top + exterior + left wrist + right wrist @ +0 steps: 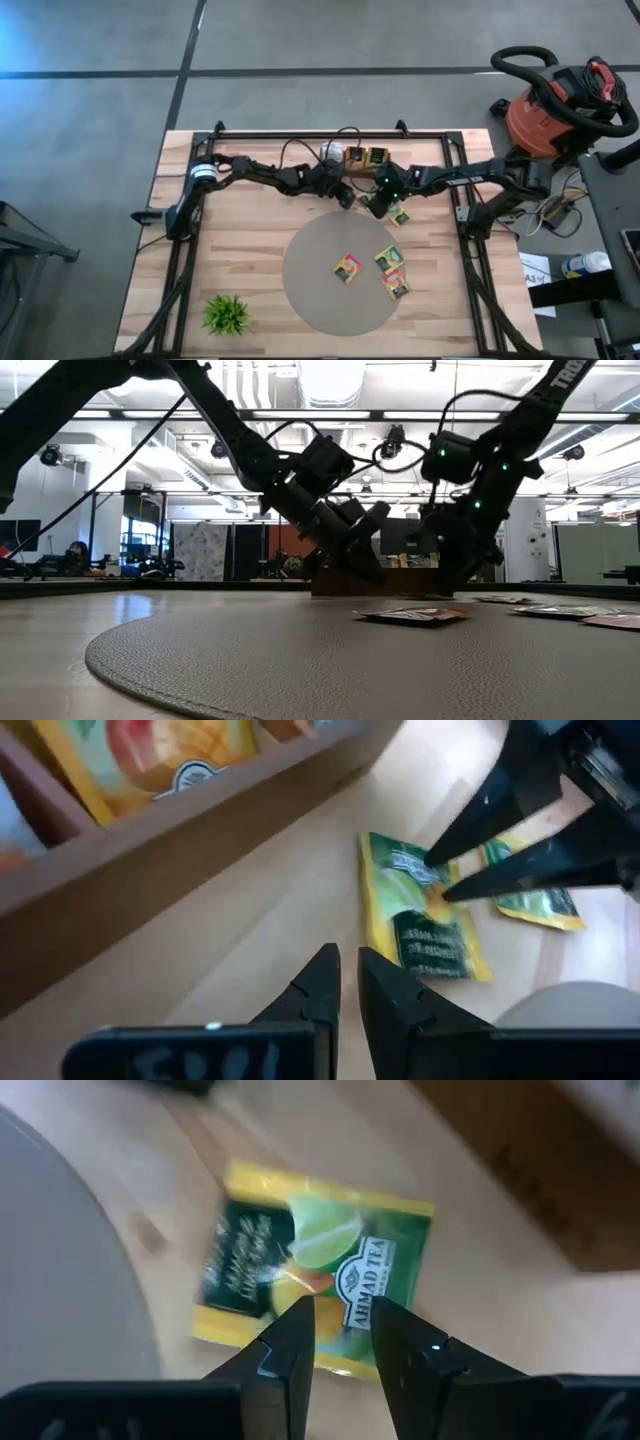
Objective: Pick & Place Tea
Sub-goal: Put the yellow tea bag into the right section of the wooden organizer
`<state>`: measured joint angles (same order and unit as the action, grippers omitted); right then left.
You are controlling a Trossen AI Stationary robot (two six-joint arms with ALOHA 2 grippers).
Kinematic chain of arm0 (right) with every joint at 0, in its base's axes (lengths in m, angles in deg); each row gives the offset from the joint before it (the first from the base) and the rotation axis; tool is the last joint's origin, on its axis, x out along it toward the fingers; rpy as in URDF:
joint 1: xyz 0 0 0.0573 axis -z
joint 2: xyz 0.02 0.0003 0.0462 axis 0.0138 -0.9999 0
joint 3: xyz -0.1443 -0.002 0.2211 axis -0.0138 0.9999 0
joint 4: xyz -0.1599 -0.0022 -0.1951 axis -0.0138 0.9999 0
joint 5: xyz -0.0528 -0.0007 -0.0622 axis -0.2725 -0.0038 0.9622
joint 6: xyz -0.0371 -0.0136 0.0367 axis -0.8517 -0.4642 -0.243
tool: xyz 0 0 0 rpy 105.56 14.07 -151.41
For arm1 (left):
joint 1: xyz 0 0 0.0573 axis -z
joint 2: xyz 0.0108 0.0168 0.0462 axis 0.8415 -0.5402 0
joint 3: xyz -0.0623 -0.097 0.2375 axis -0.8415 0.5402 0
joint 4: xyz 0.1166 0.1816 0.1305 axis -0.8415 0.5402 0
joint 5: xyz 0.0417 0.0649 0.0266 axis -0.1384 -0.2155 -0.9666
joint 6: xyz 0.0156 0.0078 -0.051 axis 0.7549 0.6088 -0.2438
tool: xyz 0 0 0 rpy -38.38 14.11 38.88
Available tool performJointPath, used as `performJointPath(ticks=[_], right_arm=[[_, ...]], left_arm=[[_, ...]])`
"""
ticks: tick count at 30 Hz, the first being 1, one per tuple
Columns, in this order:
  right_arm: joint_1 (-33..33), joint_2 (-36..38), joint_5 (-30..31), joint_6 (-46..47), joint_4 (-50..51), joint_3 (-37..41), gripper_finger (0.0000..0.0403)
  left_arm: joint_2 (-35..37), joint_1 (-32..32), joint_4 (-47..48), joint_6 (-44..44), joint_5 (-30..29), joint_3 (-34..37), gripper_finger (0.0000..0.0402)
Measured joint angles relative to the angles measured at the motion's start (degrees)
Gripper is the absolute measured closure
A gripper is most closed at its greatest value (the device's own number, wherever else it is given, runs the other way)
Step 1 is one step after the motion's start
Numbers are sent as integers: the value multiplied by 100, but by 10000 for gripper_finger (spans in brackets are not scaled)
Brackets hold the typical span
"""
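A yellow-green tea sachet (310,1270) lies flat on the wood between the tea box (365,157) and the grey round mat (340,300). My right gripper (340,1342) stands over it, pointing steeply down, with a narrow gap between its fingers. A second sachet (530,895) lies just beyond it on the wood. Three sachets (347,267) (389,258) (397,285) lie on the mat. My left gripper (345,985) hovers close beside the right one, slightly open and holding nothing. My right gripper sets its two fingertips (440,870) on one end of the sachet (415,860), coming from above at a steep slant. A little of the sachet's face shows in the gap between them. The sachet lies flat on the table.
The wooden tea box (150,850), with more sachets standing in it, runs along the far side right behind both grippers. A small green plant (228,314) stands at the near left. Bare wood lies left of the mat.
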<state>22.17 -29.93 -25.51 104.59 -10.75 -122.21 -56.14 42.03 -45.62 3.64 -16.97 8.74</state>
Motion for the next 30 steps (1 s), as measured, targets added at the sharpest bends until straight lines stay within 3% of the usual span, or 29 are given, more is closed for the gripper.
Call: performJointPath(ticks=[6, 14, 23, 30], right_arm=[[-38, -396, -406, 127, -197, -44, 307], [-98, -394, -507, 417, -411, -47, 320], [-117, -396, -439, 894, -396, -67, 316], [-163, -403, -306, 1347, -455, -67, 321]], left_arm=[[-195, -6, 22, -549, -49, 7, 367], [-193, 18, 41, -692, 139, 2, 367], [-69, 38, 366, -1097, 818, 2, 367], [489, 12, 698, -1088, 232, 51, 367]])
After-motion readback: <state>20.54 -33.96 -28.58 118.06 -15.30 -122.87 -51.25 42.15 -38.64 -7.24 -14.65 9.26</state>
